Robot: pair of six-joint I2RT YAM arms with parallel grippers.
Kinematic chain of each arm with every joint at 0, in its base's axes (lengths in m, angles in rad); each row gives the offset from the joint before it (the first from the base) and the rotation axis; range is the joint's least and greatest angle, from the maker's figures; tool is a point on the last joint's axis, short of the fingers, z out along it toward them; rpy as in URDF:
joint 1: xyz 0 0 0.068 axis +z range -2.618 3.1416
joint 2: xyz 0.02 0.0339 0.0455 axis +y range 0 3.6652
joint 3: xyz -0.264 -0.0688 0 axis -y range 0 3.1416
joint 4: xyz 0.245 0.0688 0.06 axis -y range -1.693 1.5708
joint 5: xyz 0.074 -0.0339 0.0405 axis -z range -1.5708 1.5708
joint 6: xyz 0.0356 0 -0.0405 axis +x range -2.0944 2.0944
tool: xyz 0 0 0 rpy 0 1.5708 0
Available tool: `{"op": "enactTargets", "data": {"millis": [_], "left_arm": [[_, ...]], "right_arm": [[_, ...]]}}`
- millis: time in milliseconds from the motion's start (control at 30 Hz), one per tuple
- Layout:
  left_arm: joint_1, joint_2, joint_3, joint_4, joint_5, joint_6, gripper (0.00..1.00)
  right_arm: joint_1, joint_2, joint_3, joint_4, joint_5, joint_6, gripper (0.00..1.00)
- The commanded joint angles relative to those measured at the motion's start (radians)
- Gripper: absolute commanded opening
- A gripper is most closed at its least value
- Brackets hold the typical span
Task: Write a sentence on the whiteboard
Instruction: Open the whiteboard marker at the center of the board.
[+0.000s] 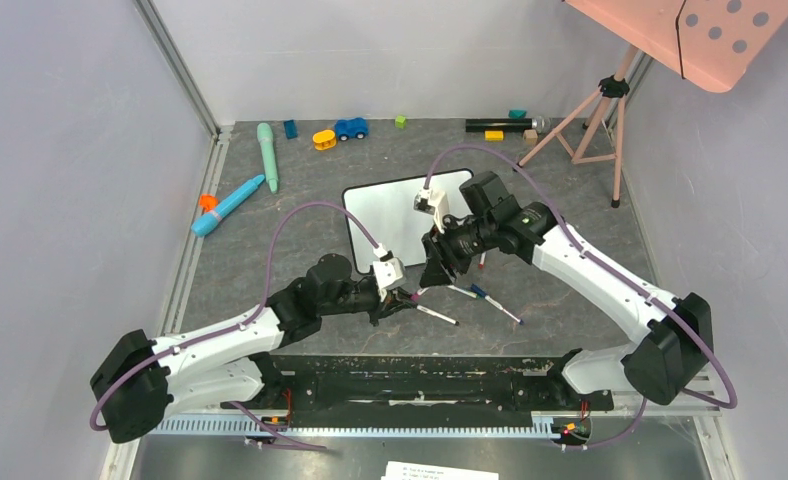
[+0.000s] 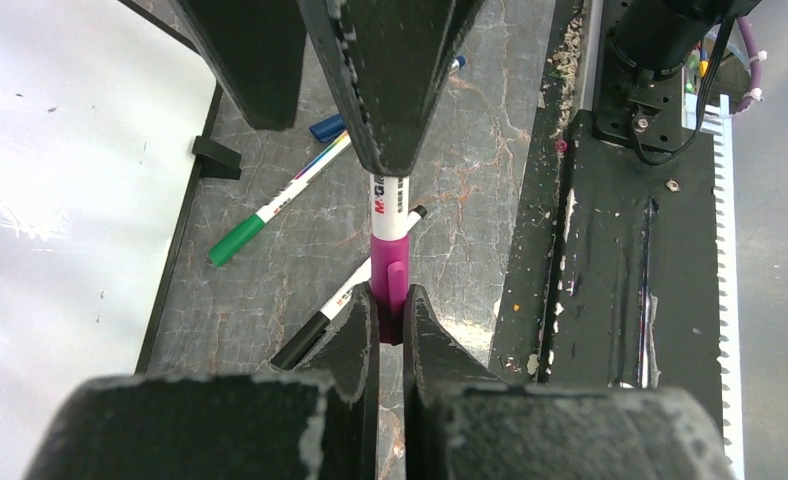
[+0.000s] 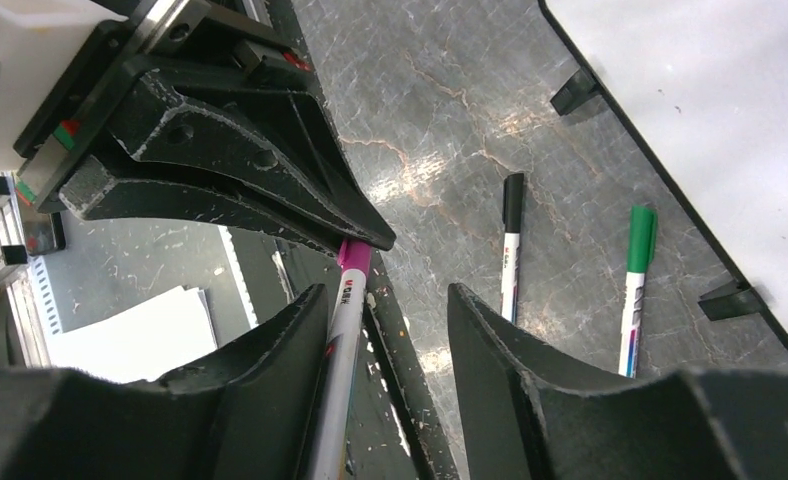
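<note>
With the pink cap pinched in the left tool and the right tool half-wide around the white barrel, the barrel is best clamped squarely and pulled straight out, the blank whiteboard lying just beyond on the counter.

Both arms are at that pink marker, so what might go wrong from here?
The right jaws stand apart with the pink marker against one side only; closing off-centre may tilt or slip it. The left jaws pinch just the cap, so a pull could drop the body beside the green marker.
</note>
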Motion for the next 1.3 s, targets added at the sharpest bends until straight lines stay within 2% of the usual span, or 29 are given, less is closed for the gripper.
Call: {"op": "enactTargets", "data": {"millis": [0, 200, 267, 300, 333, 433, 567, 700, 767, 900, 933, 967, 1000, 1067, 1100, 1200, 1267], "left_arm": [[-0.010, 0.000, 0.037, 0.026, 0.020, 0.046, 0.02], [-0.011, 0.001, 0.041, 0.015, 0.010, 0.044, 0.02], [-0.011, 0.001, 0.041, 0.013, 0.007, 0.043, 0.02], [-0.011, 0.001, 0.043, 0.013, 0.004, 0.042, 0.02], [-0.010, 0.001, 0.042, 0.013, 0.000, 0.042, 0.02], [-0.011, 0.000, 0.043, 0.013, -0.006, 0.044, 0.02], [-0.010, 0.002, 0.045, 0.009, -0.010, 0.047, 0.02], [-0.012, 0.005, 0.046, 0.006, -0.009, 0.048, 0.02], [-0.013, 0.010, 0.046, 0.005, -0.006, 0.048, 0.02], [-0.013, 0.013, 0.050, 0.002, -0.009, 0.047, 0.02], [-0.013, 0.012, 0.051, 0.001, -0.012, 0.046, 0.02], [-0.013, 0.012, 0.052, 0.000, -0.017, 0.047, 0.05], [-0.013, 0.011, 0.051, -0.002, -0.024, 0.046, 0.17], [-0.012, 0.004, 0.043, 0.009, -0.057, 0.034, 0.45], [-0.013, -0.002, 0.035, 0.017, -0.067, 0.030, 0.51], [-0.012, -0.024, 0.002, 0.062, -0.079, 0.025, 0.57], [-0.013, -0.037, -0.010, 0.081, -0.073, 0.023, 0.58]], "right_arm": [[0.025, 0.012, -0.010, 0.013, 0.018, -0.011, 0.47], [0.050, 0.028, -0.006, 0.001, 0.034, -0.020, 0.40], [0.054, 0.032, -0.003, -0.003, 0.036, -0.024, 0.28], [0.056, 0.034, -0.001, -0.007, 0.038, -0.026, 0.25], [0.059, 0.037, 0.001, -0.012, 0.040, -0.029, 0.27], [0.068, 0.046, 0.001, -0.028, 0.048, -0.037, 0.42], [0.078, 0.047, -0.003, -0.032, 0.056, -0.041, 0.44], [0.083, 0.046, 0.001, -0.035, 0.056, -0.042, 0.42], [0.085, 0.047, 0.002, -0.035, 0.054, -0.044, 0.37], [0.091, 0.055, 0.007, -0.034, 0.053, -0.043, 0.03], [0.092, 0.055, 0.008, -0.036, 0.056, -0.043, 0.00], [0.093, 0.055, 0.009, -0.036, 0.057, -0.044, 0.00], [0.093, 0.051, 0.010, -0.035, 0.058, -0.044, 0.00], [0.093, 0.048, 0.014, -0.036, 0.060, -0.044, 0.00], [0.093, 0.046, 0.016, -0.036, 0.061, -0.044, 0.00], [0.093, 0.045, 0.018, -0.035, 0.050, -0.042, 0.00], [0.093, 0.043, 0.019, -0.035, 0.047, -0.041, 0.00]]}}
